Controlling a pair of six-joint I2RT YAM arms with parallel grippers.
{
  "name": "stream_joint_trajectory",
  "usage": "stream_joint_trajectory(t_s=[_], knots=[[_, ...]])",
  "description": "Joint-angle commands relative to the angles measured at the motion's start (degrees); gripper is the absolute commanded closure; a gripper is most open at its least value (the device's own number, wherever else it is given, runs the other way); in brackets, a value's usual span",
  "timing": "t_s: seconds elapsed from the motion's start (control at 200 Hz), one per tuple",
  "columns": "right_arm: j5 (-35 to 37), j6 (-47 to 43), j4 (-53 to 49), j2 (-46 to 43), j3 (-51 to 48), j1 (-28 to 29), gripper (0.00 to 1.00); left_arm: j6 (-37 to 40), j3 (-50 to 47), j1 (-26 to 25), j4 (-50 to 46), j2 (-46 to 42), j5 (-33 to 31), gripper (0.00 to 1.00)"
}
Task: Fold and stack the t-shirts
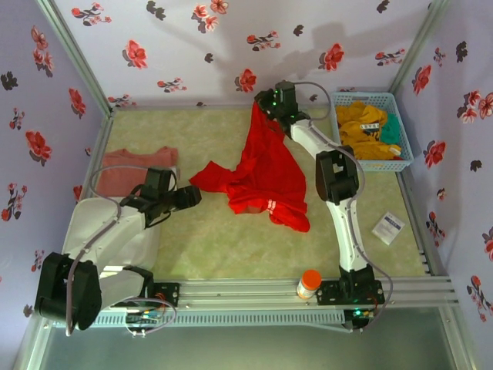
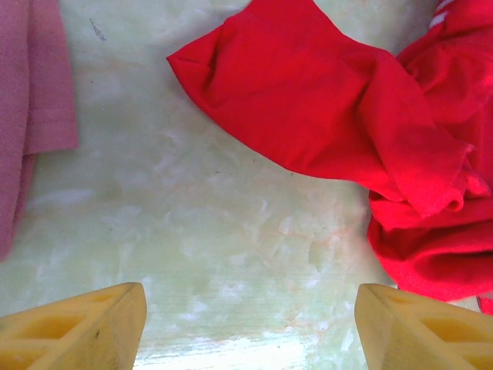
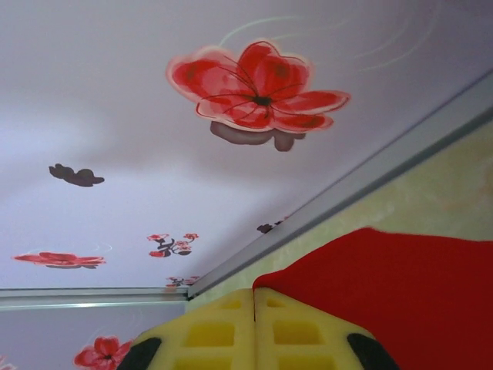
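Note:
The bright red t-shirt (image 1: 266, 173) lies crumpled mid-table, its far end drawn up to my right gripper (image 1: 267, 105) near the back wall. That gripper (image 3: 254, 297) has its yellow fingers pressed together, with the red cloth (image 3: 400, 293) at their tip, so it looks shut on the shirt. The salmon-pink t-shirt (image 1: 127, 169) lies flat at the left. My left gripper (image 1: 192, 196) hovers between the two shirts. It (image 2: 250, 327) stands open over bare table, the red t-shirt (image 2: 323, 116) ahead and to the right and the pink t-shirt (image 2: 31, 92) at the left edge.
A blue basket (image 1: 406, 162) of yellow and teal clothes stands at the back right. A white card (image 1: 387, 227) lies by the right edge. An orange-capped bottle (image 1: 310, 282) stands on the front rail. Flowered walls close in the table.

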Motion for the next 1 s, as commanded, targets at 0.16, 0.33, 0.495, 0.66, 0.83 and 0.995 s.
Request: stream_joint_trajectory(t_s=[0.16,0.33,0.495,0.66,0.83,0.995], knots=[[-0.6,-7.0,-9.9,-2.2,3.1,0.9,0.34,-0.2,0.0,-0.5,-0.4,-0.3,-0.7,0.28],[-2.0,-13.4,-17.2,-10.6,-5.6,0.8,0.23,1.8,3.3,-0.2,-1.6,2.2,-0.9,0.27],[-3.5,-20.2,-22.4,-21.7,-18.6,0.8,0.21,3.9,7.3,0.4,-2.4,6.4,-0.3,0.27],[-3.4,-28.2,-27.9,-32.1,-30.5,0.9,0.22,4.2,11.0,0.8,-1.6,12.2,2.3,0.27],[-1.0,-34.6,-31.3,-42.4,-43.6,0.8,0.28,1.5,11.2,0.7,3.1,16.9,5.2,0.28],[1.6,-38.9,-32.5,-51.1,-56.0,0.8,0.3,-0.5,11.5,0.4,6.7,20.7,6.6,0.29]])
